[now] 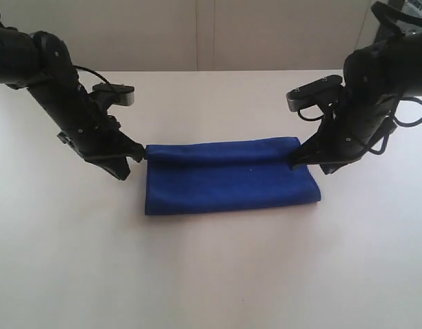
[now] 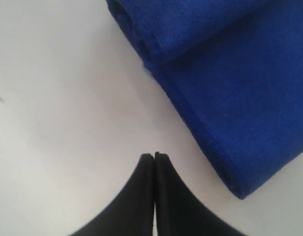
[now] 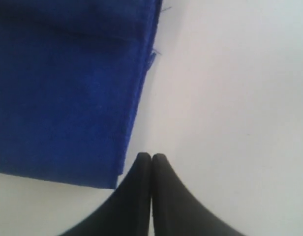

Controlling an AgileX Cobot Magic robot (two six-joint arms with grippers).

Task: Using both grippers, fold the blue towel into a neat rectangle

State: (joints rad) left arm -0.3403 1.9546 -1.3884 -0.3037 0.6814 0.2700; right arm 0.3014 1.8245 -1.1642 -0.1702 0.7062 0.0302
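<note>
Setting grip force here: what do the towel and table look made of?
Towel: soft cloth, probably terry or microfibre; matte, fuzzy nap, with loose threads at the hem. Table: hard, smooth white surface with a faint sheen, perhaps laminate; the look leaves that open.

Plain white table (image 1: 211,274), matte and evenly lit, set before a pale panelled wall (image 1: 279,34) with vertical seams (image 1: 196,34)

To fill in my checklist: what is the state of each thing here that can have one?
blue towel: folded into a long rectangle, lying free.
left gripper: shut, empty, beside the towel.
right gripper: shut, empty, beside the towel.
</note>
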